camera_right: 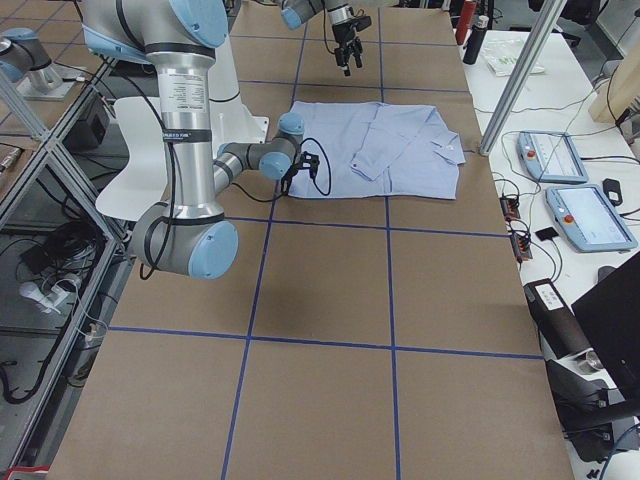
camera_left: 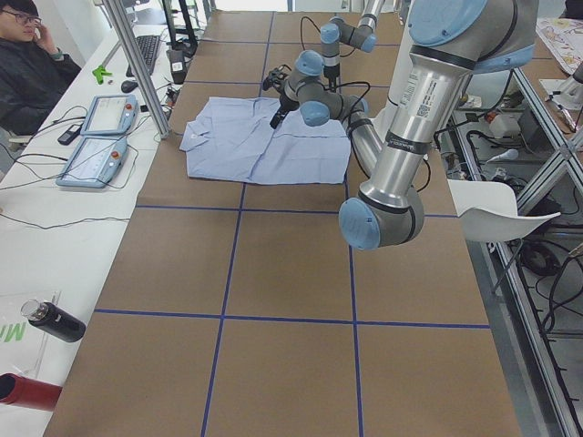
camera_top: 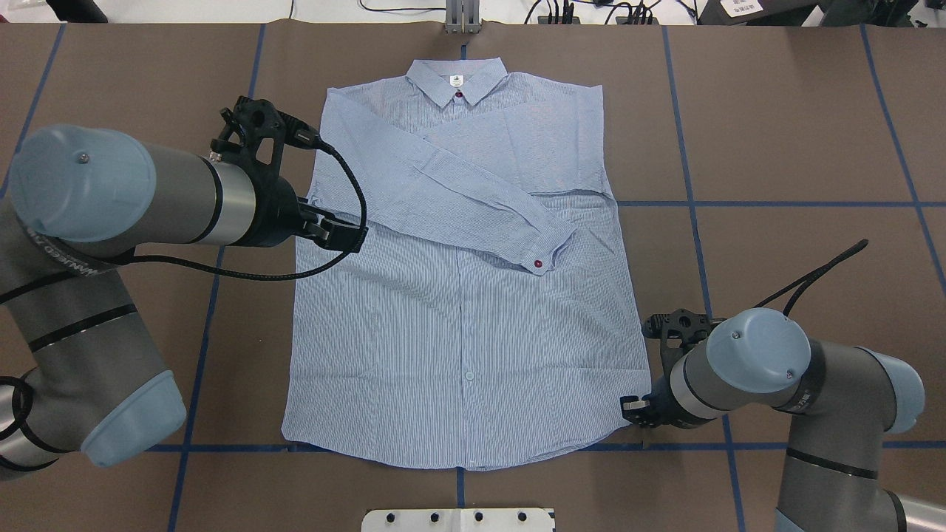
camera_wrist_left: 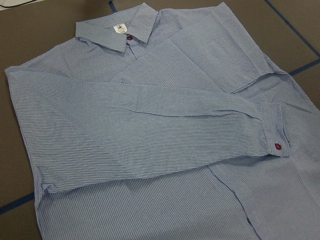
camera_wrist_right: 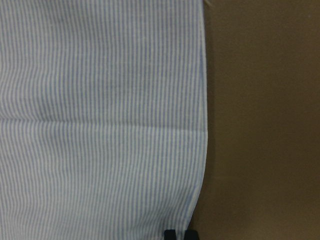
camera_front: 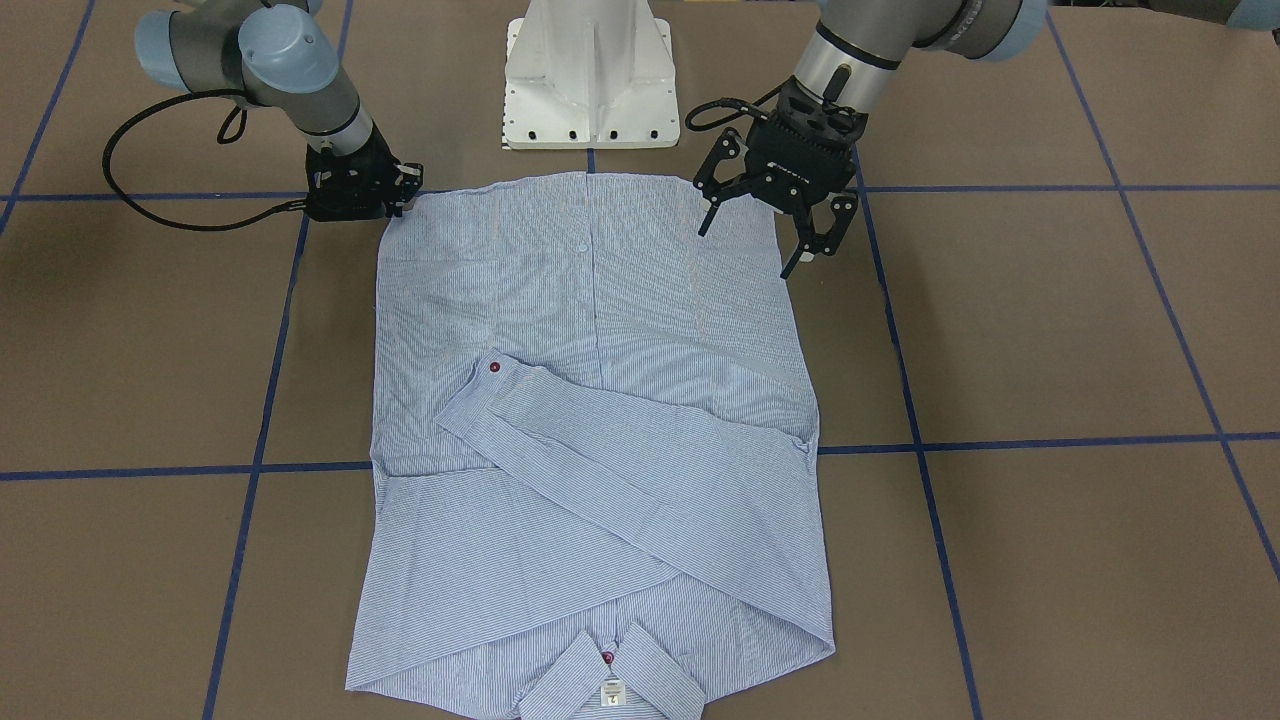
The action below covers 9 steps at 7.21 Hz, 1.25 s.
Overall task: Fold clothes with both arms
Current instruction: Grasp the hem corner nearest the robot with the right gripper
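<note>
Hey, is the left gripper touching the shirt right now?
Apart. The exterior right view shows the left gripper hanging high over the shirt, with clear space beneath it.

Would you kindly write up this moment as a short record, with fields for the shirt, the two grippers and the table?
shirt: spread flat, front up, collar at the end away from the robot
sleeve: one crosses the chest diagonally, with a red button on its cuff
left gripper: open, raised above the shirt's left side, holding nothing
right gripper: low at the hem corner, fingertips close together, apparently pinching the cloth
table: brown, with blue tape lines
</note>
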Each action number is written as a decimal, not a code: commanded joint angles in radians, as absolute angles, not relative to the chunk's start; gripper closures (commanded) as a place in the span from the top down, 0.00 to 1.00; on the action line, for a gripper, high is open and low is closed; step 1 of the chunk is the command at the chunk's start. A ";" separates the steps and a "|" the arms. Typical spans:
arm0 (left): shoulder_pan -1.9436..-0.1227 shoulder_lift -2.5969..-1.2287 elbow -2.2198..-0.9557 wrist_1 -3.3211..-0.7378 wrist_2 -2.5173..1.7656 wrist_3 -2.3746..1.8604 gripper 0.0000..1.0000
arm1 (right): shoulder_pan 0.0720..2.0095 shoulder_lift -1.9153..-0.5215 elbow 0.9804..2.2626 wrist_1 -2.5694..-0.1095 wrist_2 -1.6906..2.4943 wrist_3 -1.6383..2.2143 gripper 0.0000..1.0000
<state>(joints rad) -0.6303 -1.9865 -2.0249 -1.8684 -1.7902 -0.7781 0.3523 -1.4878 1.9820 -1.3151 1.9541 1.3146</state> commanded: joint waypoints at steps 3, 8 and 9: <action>-0.630 -1.988 -2.028 -1.868 -1.790 -0.779 1.00 | 0.354 -1.493 1.982 -1.316 1.954 1.315 0.27; -0.630 -1.988 -2.033 -1.868 -1.790 -0.779 1.00 | 0.354 -1.505 1.980 -1.318 1.954 1.315 0.26; -0.630 -1.988 -2.031 -1.868 -1.790 -0.779 1.00 | 0.354 -1.505 1.979 -1.318 1.954 1.315 0.26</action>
